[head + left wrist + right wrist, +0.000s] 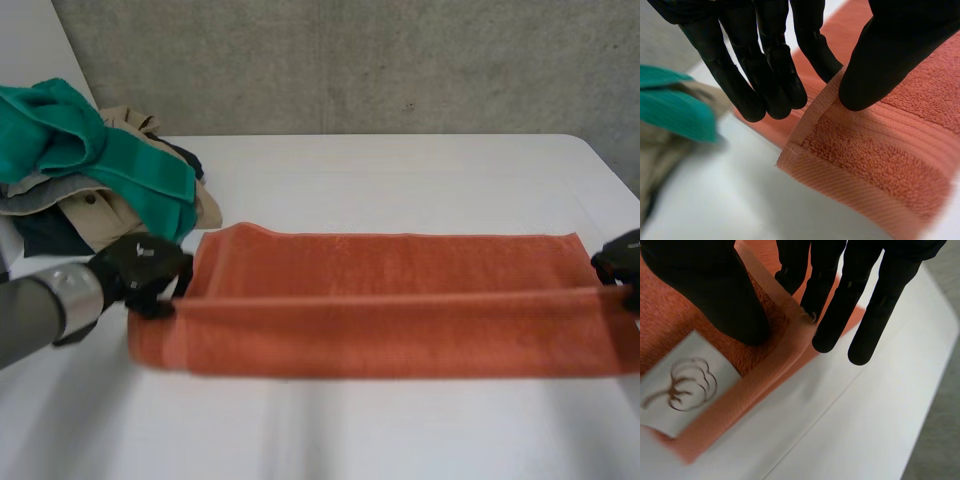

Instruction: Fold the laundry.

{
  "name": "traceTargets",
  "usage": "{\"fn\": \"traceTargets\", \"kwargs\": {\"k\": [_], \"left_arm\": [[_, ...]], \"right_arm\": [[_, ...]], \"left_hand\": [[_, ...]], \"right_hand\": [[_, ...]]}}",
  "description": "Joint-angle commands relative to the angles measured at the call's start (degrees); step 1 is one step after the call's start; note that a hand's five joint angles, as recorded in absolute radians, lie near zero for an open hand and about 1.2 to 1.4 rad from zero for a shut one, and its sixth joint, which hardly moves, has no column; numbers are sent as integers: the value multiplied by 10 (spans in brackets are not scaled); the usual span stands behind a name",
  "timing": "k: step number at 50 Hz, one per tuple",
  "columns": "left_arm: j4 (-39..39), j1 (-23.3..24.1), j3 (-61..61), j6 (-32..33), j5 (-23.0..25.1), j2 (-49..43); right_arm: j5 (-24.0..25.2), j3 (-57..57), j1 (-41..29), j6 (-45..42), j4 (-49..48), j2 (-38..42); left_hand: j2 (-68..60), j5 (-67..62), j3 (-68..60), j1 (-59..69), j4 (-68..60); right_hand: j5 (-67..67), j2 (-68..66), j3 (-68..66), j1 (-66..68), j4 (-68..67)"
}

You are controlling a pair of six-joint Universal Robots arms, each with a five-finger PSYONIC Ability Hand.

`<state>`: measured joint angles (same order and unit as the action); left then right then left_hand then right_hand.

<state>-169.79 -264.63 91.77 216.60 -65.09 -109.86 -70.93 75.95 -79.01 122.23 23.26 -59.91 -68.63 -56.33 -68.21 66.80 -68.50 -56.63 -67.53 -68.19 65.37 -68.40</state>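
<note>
Label: white tag (682, 382) sewn on the orange towel (390, 300) at its right end, just beside the right hand's thumb. It carries a brown looped squiggle, maybe a logo. No letters I can read.

Towel lies lengthwise across the near middle of the white table (400, 170). A long fold line runs left to right, raised between the two hands. The near flap has white table top showing in front of it.

Left hand (145, 265) is at the towel's left end. In its wrist view the thumb (890, 50) sits on top of the hem and a finger (815, 50) behind it, pinching the edge. The other fingers are straight and off the cloth.

Right hand (622, 260) is at the right end and does the same: thumb (705, 285) on the cloth, fingers (810, 290) behind the hem, clamped on it.

Far left, just beyond the left hand, is a laundry pile. A green towel (90, 150) lies on top, over a beige garment (100, 205) and something dark under that. The pile is close to the towel's far-left corner; I can't tell if they touch. A grey concrete wall (350, 60) stands behind the table.
</note>
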Motion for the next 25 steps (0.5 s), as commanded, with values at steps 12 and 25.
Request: {"fn": "traceTargets", "kwargs": {"k": [12,25], "left_arm": [[-59,85,-297,-14,-109,-212],[-80,120,-433,15,-135,-332]], "right_arm": [[-20,-121,-52,99,-228,114],[-54,-256,-87,83,-256,243]], "left_hand": [[-114,-137,-118,132,-115],[-114,-137,-118,132,-115]], "right_hand": [[-134,-125,-118,146,-116],[121,130,137,-109,139]]}}
